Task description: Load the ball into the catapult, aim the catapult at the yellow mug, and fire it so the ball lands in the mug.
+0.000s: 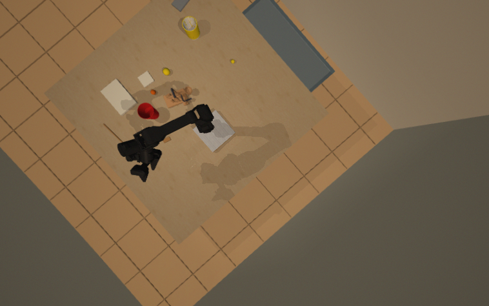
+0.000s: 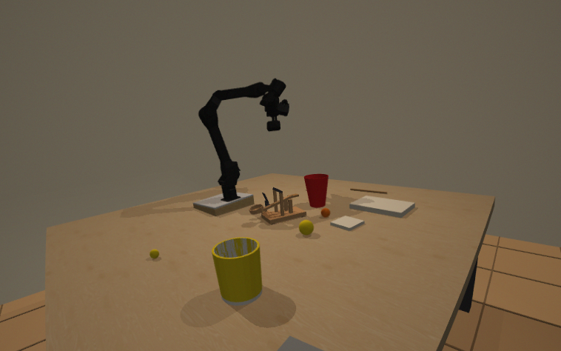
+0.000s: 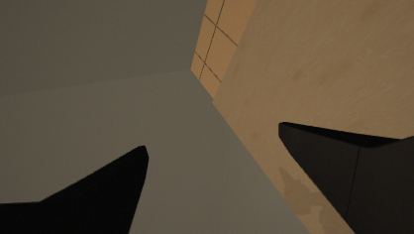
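My gripper [image 1: 148,174] [image 3: 213,140] is open and empty, high above the table and pointing away from the catapult. The wooden catapult [image 1: 171,101] [image 2: 283,215] stands beyond my arm, and its round cup [image 1: 188,90] [image 2: 256,209] looks empty. The yellow mug [image 1: 193,33] [image 2: 239,275] stands upright at the far side of the table. An orange ball [image 1: 153,92] [image 2: 325,212] and a larger yellow ball [image 1: 166,71] [image 2: 306,227] lie near the catapult. A small yellow ball [image 1: 233,61] [image 2: 155,253] lies farther off. Which ball is meant, I cannot tell.
A red cup [image 1: 146,110] [image 2: 316,190] stands near the catapult. A white slab [image 1: 117,97] [image 2: 382,205], a small white tile [image 1: 146,79] [image 2: 347,223] and a thin stick [image 1: 111,132] [image 2: 368,190] lie around it. A small brown block [image 1: 167,139] shows beside my arm.
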Available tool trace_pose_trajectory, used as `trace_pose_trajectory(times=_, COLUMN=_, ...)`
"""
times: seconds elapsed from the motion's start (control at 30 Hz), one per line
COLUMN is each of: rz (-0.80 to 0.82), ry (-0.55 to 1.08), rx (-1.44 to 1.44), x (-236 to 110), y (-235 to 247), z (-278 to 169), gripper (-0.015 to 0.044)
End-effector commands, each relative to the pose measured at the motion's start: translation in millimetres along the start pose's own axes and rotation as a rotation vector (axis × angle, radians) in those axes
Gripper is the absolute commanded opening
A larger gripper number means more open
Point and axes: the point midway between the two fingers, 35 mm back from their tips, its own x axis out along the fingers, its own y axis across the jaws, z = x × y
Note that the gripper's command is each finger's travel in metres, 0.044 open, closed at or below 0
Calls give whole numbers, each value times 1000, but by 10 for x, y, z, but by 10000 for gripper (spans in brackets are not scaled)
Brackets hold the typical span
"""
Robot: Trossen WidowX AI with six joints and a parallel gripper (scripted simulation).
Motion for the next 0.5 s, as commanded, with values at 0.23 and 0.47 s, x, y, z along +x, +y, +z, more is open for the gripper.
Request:
trace_pose_trajectory(times=0.23, rz=-253, ry=-198, rx=-162, x=-282, y=-816, z=808, gripper=440)
trace_pose_trajectory(times=0.47, rz=-458, ry=-257, rx=-247, x=-651, y=-1435, z=1181, gripper=440)
